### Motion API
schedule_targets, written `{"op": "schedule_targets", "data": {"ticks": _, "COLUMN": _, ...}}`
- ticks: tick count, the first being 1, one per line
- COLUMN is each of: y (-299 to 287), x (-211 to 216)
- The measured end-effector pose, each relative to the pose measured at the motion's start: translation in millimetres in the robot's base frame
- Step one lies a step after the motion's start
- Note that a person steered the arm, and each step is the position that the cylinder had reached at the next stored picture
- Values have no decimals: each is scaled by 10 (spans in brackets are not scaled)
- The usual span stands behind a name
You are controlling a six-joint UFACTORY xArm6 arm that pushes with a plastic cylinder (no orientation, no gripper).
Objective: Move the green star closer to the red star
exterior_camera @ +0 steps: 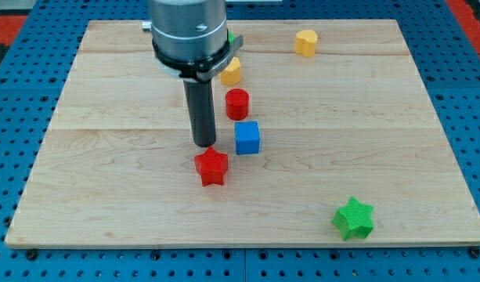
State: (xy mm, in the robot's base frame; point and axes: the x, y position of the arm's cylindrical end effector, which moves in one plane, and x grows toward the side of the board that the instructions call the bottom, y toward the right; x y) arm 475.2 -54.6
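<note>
The green star (354,218) lies near the view's bottom right of the wooden board (106,180). The red star (212,166) lies at the board's lower middle, far to the left of the green star. My tip (203,145) stands just above the red star, close to its top edge, and just left of the blue cube (247,138). The tip is far from the green star.
A red cylinder (237,103) stands above the blue cube. A yellow block (231,71) sits above it, partly behind the arm. Another yellow block (305,42) is at the top right. A bit of green (231,37) shows behind the arm.
</note>
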Motion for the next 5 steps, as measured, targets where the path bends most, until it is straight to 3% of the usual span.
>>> {"op": "schedule_targets", "data": {"ticks": 1, "y": -404, "x": 82}}
{"op": "schedule_targets", "data": {"ticks": 2, "y": -328, "x": 367}}
{"op": "schedule_targets", "data": {"ticks": 3, "y": 277, "x": 489}}
{"op": "schedule_targets", "data": {"ticks": 4, "y": 216, "x": 739}}
{"op": "schedule_targets", "data": {"ticks": 5, "y": 882, "x": 1430}}
